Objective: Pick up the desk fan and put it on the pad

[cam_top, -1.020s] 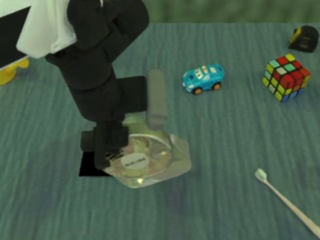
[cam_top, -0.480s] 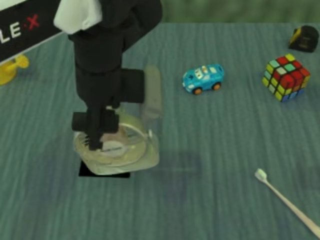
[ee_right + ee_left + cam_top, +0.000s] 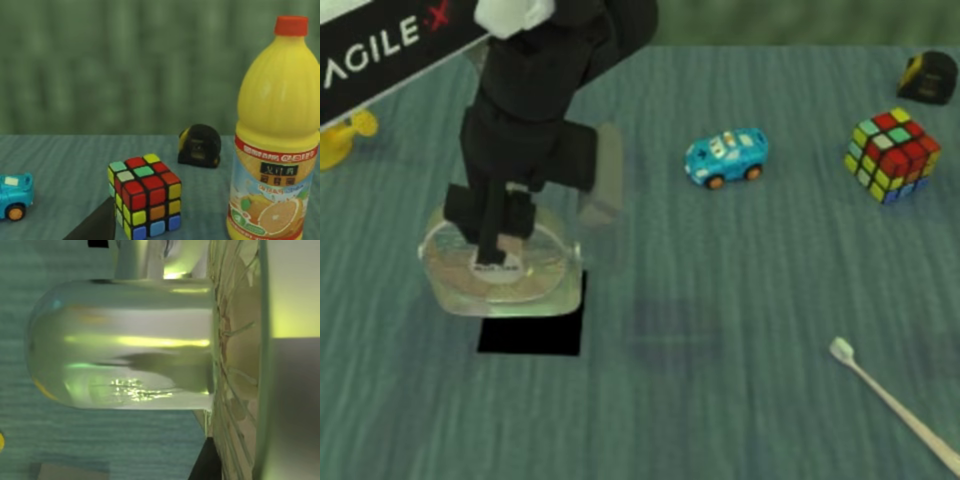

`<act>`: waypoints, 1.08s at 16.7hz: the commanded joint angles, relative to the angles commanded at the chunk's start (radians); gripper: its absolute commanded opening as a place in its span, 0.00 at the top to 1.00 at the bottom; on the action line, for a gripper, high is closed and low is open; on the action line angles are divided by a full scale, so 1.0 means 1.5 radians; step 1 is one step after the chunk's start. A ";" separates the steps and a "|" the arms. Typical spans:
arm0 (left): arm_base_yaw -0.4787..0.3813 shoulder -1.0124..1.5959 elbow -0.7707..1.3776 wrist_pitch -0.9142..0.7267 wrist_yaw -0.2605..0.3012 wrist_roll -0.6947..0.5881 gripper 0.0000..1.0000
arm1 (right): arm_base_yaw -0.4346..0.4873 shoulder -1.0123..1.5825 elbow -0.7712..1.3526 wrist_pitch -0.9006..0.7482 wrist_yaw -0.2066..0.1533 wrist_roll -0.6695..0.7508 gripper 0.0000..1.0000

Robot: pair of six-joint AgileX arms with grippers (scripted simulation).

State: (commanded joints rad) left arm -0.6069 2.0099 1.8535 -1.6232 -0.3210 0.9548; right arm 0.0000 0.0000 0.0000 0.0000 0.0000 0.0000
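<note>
The desk fan (image 3: 505,270), pale grey-green with its round grille facing the near side and its rounded motor housing pointing toward the table's far side, hangs in my left gripper (image 3: 492,232). The gripper is shut on the grille rim. From above, the fan covers the far edge of the black square pad (image 3: 532,333) and overhangs it to the left. The left wrist view is filled by the fan's glossy body (image 3: 125,345) and grille (image 3: 235,365). My right gripper (image 3: 95,227) shows only as a dark tip in the right wrist view; that arm is out of the top view.
A blue toy car (image 3: 727,157) and a colour cube (image 3: 892,155) lie to the right, a black-and-yellow tape measure (image 3: 928,77) at the far right corner. A toothbrush (image 3: 895,405) is at the near right. A yellow object (image 3: 345,135) sits far left. An orange juice bottle (image 3: 275,135) stands by the right arm.
My left gripper has carried the fan to the left and slightly away, from the pad's right side to over its far-left edge. More of the pad's near part now shows.
</note>
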 joint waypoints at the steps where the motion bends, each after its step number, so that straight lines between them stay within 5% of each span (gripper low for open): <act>1: -0.004 -0.003 -0.002 0.002 0.001 0.001 1.00 | 0.000 0.000 0.000 0.000 0.000 0.000 0.00; 13: 0.014 -0.002 -0.093 0.096 -0.003 0.014 1.00 | 0.000 0.000 0.000 0.000 0.000 0.000 0.00; 18: 0.014 -0.002 -0.093 0.096 -0.003 0.014 0.62 | 0.000 0.000 0.000 0.000 0.000 0.000 0.00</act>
State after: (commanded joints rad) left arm -0.5866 2.0064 1.7134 -1.4799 -0.3252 0.9758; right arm 0.0000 0.0000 0.0000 0.0000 0.0000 0.0000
